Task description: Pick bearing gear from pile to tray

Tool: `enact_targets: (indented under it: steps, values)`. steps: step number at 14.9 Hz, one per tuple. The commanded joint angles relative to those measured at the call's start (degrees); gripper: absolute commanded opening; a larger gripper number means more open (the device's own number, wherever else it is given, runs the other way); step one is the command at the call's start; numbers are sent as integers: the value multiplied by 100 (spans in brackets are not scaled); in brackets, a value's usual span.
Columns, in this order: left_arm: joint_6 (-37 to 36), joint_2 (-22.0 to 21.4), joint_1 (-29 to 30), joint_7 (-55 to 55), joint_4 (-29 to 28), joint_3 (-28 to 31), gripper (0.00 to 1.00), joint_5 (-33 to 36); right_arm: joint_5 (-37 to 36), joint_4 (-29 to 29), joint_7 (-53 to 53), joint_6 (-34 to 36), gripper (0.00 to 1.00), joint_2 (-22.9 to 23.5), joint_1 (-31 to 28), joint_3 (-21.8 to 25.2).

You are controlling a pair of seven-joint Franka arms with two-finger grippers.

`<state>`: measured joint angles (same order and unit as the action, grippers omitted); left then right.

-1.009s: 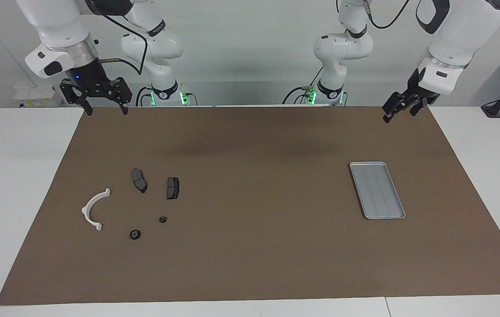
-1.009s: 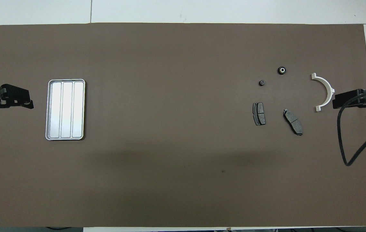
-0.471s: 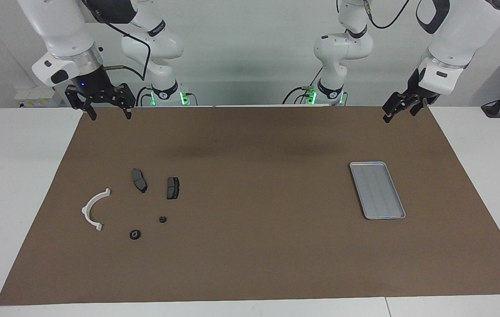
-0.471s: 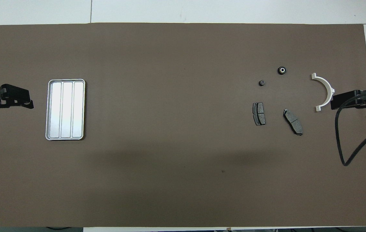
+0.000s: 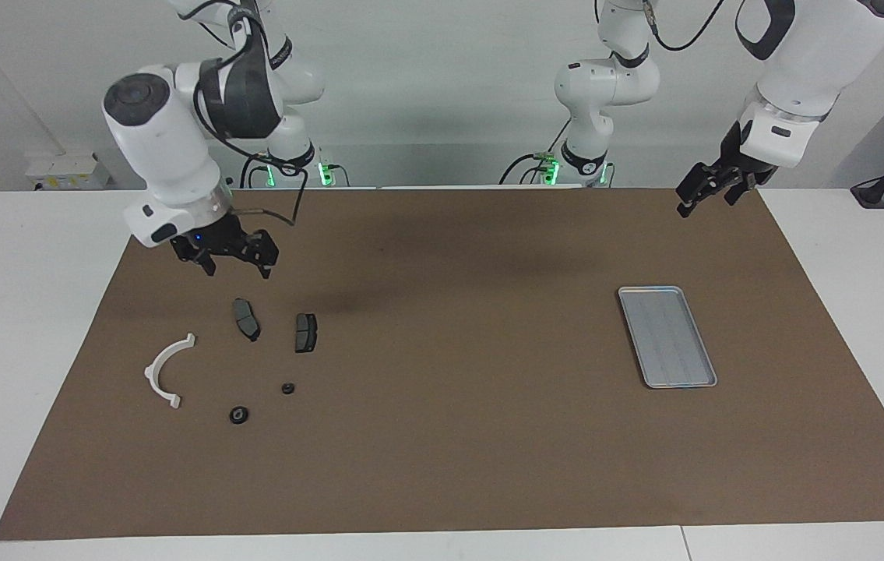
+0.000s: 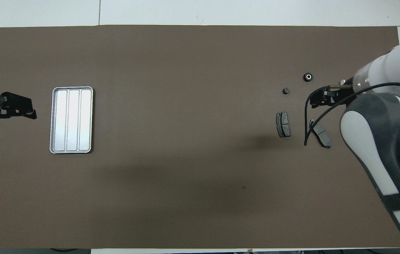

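Note:
The pile lies on the brown mat at the right arm's end: a white half-ring bracket, two dark brake pads and two small black round gears. In the overhead view the gears and the pads show, and my right arm hides most of the bracket. My right gripper is open and empty, raised over the pile above the pads. The silver tray lies empty toward the left arm's end. My left gripper waits raised over the mat's edge beside the tray.
The brown mat covers most of the white table. A black cable hangs from my right wrist over the brake pads. The right arm's bulky links overhang the mat's end near the pile.
My right arm has swung in from the mat's corner and come down over the pile, its gripper still open. The left arm, the parts and the tray have not moved.

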<state>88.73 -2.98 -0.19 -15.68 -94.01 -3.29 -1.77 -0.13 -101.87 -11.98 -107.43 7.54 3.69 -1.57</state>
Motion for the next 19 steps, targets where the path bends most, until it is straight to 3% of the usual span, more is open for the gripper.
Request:
enact_targets:
  steps: [1, 7, 9, 14, 19]
  values:
    - [-75, -97, 63, 21, -74, -31, 100, -61, -206, 88, -348, -714, 100, 773, 97, -19]
    - [-75, -97, 63, 21, -74, -31, 100, -61, -374, 307, -700, -1780, 100, 1855, 106, -10]
    - [-75, -97, 63, 21, -74, -31, 100, -61, -382, 492, -796, -1807, 100, 2110, 114, -10]
    - [-75, -97, 63, 21, -74, -31, 100, -61, -611, 563, -841, -2194, 100, 2471, 114, -19]
    - [-75, -97, 63, 21, -74, -31, 100, -61, -603, 642, -911, -2097, 100, 2472, 123, -19]
